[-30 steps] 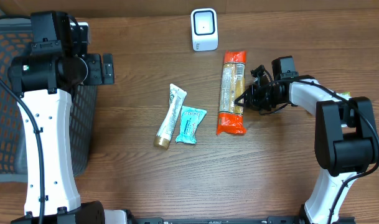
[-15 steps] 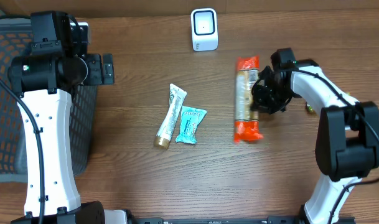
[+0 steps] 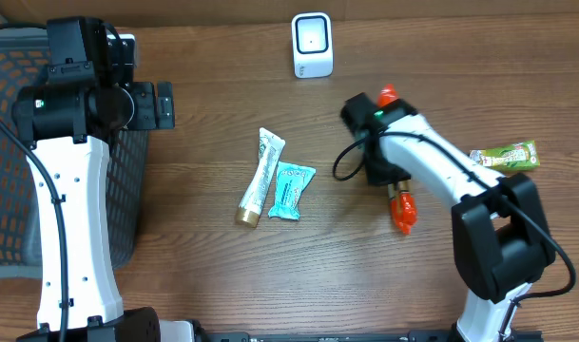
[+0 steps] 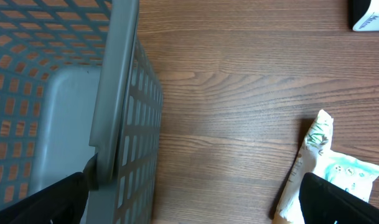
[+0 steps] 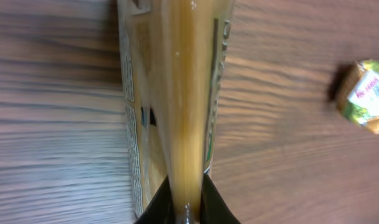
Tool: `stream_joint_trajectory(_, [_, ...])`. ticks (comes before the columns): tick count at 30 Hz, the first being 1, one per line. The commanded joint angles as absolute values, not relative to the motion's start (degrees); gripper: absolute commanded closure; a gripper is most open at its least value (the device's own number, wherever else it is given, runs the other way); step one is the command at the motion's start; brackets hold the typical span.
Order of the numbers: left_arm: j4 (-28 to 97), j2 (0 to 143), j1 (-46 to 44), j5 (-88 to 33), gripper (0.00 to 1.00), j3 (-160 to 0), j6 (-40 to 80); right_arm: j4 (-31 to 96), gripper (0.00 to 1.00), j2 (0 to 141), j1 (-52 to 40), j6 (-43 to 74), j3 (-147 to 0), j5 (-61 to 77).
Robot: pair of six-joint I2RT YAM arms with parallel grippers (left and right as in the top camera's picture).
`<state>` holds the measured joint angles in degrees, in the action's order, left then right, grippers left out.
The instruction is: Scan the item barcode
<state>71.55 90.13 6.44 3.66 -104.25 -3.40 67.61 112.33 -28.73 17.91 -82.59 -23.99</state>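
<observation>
Snack pack (image 5: pixel 177 93): you had it flat a second ago; now raised, edge-on, pinched in right gripper (image 5: pixel 186 208).
Right arm (image 3: pixel 432 163): swung leftward.
Green packet (image 3: pixel 504 155): uncovered.

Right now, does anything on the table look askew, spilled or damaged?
Nothing looks spilled or damaged. The long packet is pinched edge-on in the right jaws; overhead shows only its orange ends. The tube, teal pouch and green packet lie flat.
</observation>
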Motion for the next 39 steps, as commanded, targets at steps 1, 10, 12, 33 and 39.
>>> stream_joint_trajectory(1, [71.35, 90.63, 6.74, 3.14, 0.01, -104.77, -4.29, 65.89, 0.75, 111.02, -31.70, 19.09, -83.64, -24.80])
stream_joint_trajectory(10, [71.35, 90.65, 6.74, 3.16, 0.00, -104.77, -4.29, 63.75, 0.15, 111.02, -32.93, 13.08, -83.64, -12.45])
stream_joint_trajectory(12, [71.35, 90.63, 6.74, 3.14, 0.00, -104.77, -4.29, 63.72, 0.12, 111.00, -32.08, 13.06, -83.66, -12.38])
stream_joint_trajectory(33, [71.35, 90.65, 6.74, 3.14, 0.00, -104.79, -4.29, 58.13, 0.18, 110.63, -17.98, 5.50, -74.74, 5.08])
stream_joint_trajectory(39, [71.35, 90.65, 6.74, 3.14, 0.00, -104.77, -4.29, 52.12, 0.51, 110.65, -17.87, 5.54, -69.01, 4.38])
